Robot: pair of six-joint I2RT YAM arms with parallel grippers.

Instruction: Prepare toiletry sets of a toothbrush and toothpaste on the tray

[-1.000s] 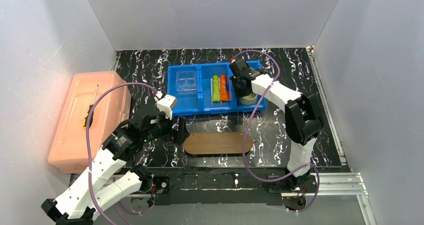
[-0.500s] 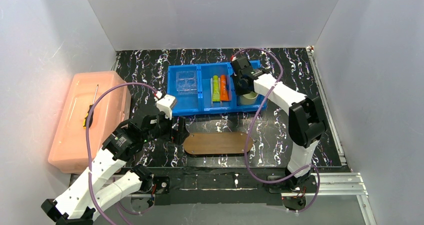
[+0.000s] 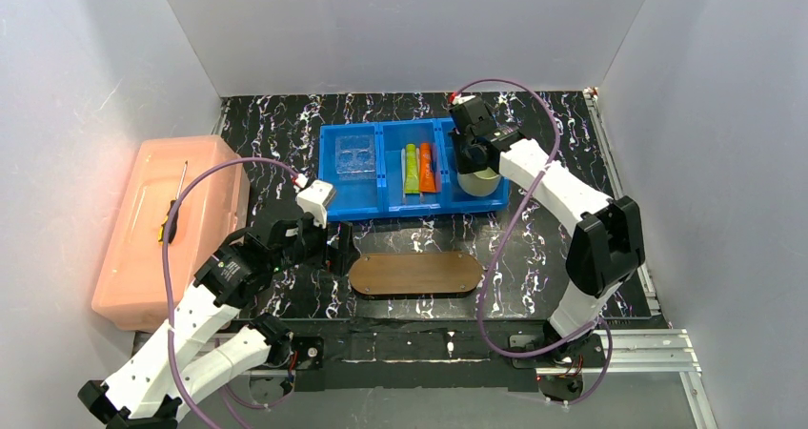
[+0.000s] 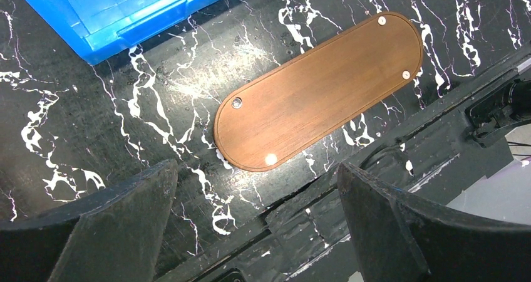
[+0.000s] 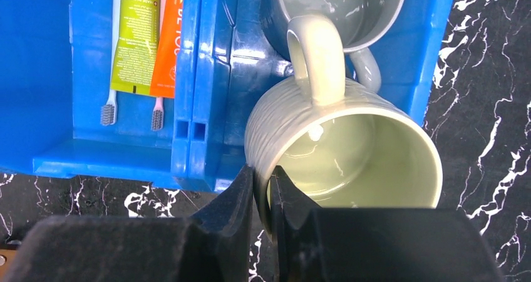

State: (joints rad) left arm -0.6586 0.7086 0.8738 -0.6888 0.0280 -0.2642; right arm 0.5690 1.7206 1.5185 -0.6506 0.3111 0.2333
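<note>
Nearest the arm bases, the left tool [image 4: 257,169] is hanging with its jaws spread wide and nothing between them, looking down at a slant on the tray [image 4: 325,88]. The tray is lying bare on the bench [image 4: 75,125], lengthwise along the near edge, and nothing from the sets is sitting on it yet. That wide, idle stance suggests the left arm is waiting beside the drop-off spot for its turn.

Further out, the blue bin [image 5: 37,75] is sitting across the bench. The right tool [image 5: 263,175] is pinching the rim of the green mug [image 5: 350,150] in the bin's right compartment, its jaws narrow, one finger inside the wall and one outside. The mug is lifting clear of the bin floor. The mug looks like part of a set, so the grip is probably serving to move it.

In the middle compartment, the lime-green tube [image 5: 134,37] and the orange tube [image 5: 168,37] are lying side by side and touching. The toothbrushes [image 5: 108,113] are lying under them, heads poking out towards the near wall. The tubes covering the brush handles are likely making the brushes awkward to pick first.

Just behind the green mug, the grey mug [image 5: 338,6] is crowding the same compartment. The left compartment is holding a clear holder [image 3: 355,154]. Off to the left, a pink box [image 3: 162,229] is carrying a screwdriver [image 3: 171,214], well apart from the work.
</note>
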